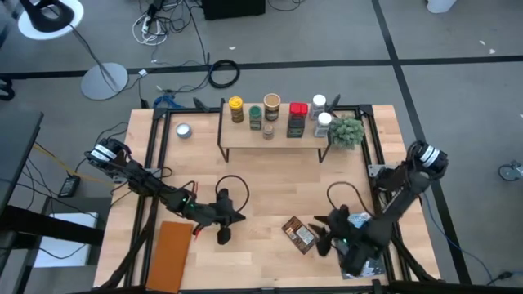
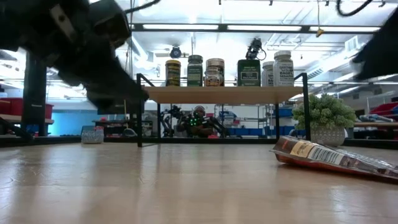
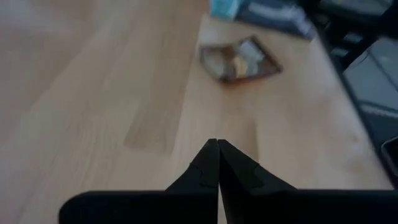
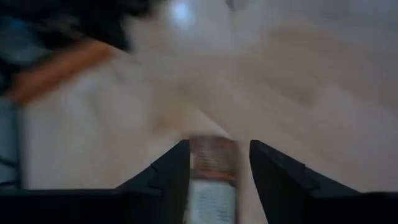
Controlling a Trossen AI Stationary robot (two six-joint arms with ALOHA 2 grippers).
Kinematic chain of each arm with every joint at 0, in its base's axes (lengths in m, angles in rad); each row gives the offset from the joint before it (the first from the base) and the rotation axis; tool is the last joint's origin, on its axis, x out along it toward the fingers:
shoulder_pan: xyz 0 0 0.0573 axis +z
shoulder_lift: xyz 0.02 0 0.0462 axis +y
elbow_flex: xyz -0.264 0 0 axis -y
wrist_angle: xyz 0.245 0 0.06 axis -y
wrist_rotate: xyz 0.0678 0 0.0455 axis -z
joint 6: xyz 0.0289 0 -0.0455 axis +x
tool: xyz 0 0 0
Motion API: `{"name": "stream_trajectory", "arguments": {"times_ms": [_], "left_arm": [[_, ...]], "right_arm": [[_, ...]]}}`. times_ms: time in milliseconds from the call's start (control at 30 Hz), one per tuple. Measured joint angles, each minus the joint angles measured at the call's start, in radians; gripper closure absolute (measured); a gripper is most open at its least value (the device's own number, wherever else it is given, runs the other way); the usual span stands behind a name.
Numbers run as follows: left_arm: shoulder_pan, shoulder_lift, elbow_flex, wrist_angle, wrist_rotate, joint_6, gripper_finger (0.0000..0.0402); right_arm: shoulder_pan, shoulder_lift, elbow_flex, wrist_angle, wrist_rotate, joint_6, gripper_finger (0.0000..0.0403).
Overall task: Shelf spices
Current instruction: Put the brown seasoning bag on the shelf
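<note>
Silver tin (image 1: 183,130), plant (image 1: 346,131), brown board (image 1: 169,255)

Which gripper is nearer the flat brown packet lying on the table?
Right. The right gripper is above and just right of the packet, fingers part open. The left gripper sits shut, well off toward the packet's left, not touching.
</note>
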Motion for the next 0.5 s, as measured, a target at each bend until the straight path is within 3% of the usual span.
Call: {"name": "stream_trajectory", "arguments": {"times_ms": [100, 300, 500], "left_arm": [[0.001, 0.002, 0.0, 0.096, -0.014, 0.076, 0.0383], [0.009, 0.082, 0.047, 0.31, -0.052, 0.221, 0.0308], [0.019, 0.208, 0.142, 0.354, -0.06, 0.204, 0.0224]], "right_arm": [[0.086, 0.0, -0.058, 0.136, 0.141, -0.07, 0.0242], [0.192, 0.0, -0.152, 0.216, 0.201, 0.068, 0.0255], [0.215, 0.0, -0.2, 0.265, 0.273, 0.11, 0.0266]]}}
